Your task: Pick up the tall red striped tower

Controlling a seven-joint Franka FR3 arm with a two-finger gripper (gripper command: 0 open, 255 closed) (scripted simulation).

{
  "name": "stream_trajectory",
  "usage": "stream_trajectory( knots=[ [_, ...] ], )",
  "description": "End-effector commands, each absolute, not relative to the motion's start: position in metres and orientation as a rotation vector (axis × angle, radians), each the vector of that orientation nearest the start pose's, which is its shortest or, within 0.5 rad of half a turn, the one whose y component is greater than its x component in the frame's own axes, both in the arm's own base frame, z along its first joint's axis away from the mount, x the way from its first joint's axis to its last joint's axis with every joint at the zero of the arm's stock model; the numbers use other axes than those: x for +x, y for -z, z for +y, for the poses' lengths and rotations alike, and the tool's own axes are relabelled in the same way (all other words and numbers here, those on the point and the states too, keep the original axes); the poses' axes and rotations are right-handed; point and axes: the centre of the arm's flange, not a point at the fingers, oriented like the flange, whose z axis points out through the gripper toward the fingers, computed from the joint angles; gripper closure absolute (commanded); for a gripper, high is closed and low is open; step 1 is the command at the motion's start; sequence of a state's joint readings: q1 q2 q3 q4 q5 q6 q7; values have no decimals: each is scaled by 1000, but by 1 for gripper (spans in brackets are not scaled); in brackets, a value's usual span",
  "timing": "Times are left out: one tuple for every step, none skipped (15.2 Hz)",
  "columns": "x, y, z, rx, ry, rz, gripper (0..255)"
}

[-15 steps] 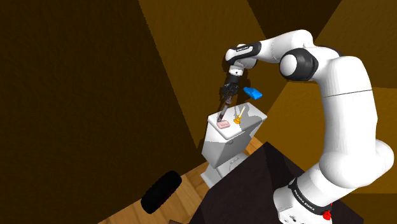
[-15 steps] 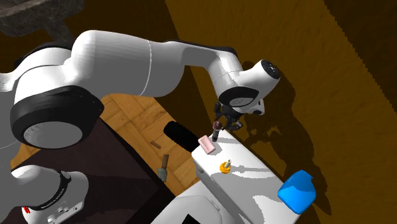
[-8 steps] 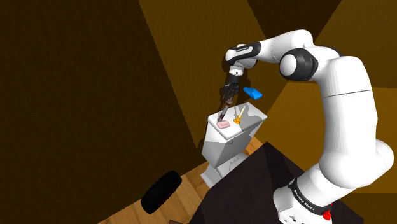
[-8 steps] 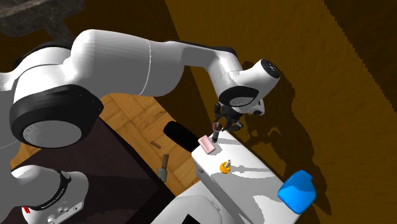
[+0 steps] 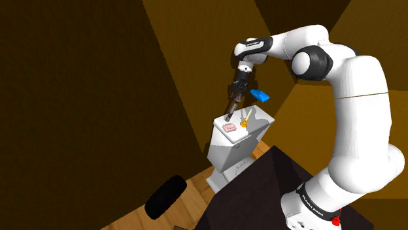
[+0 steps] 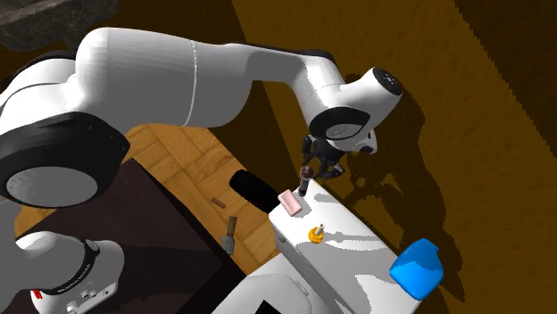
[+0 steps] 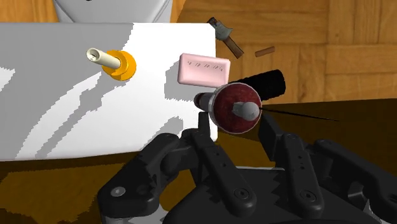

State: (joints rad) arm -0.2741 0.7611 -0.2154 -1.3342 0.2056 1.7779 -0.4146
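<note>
White lid (image 7: 95,114) below you, brown walls behind. Your gripper (image 7: 235,122) is clamped on the dark red tower (image 7: 235,109), 2 fingers pinching it at the lid's corner, just beside 1 pink bar (image 7: 204,69). The orange-based peg (image 7: 114,62) stands apart.
</note>
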Motion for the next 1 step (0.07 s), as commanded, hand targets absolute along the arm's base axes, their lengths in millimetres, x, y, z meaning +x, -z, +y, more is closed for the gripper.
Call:
stream_trajectory(
  knots=[
    [644, -268, -288, -2952, -368, 165, 255]
  ],
)
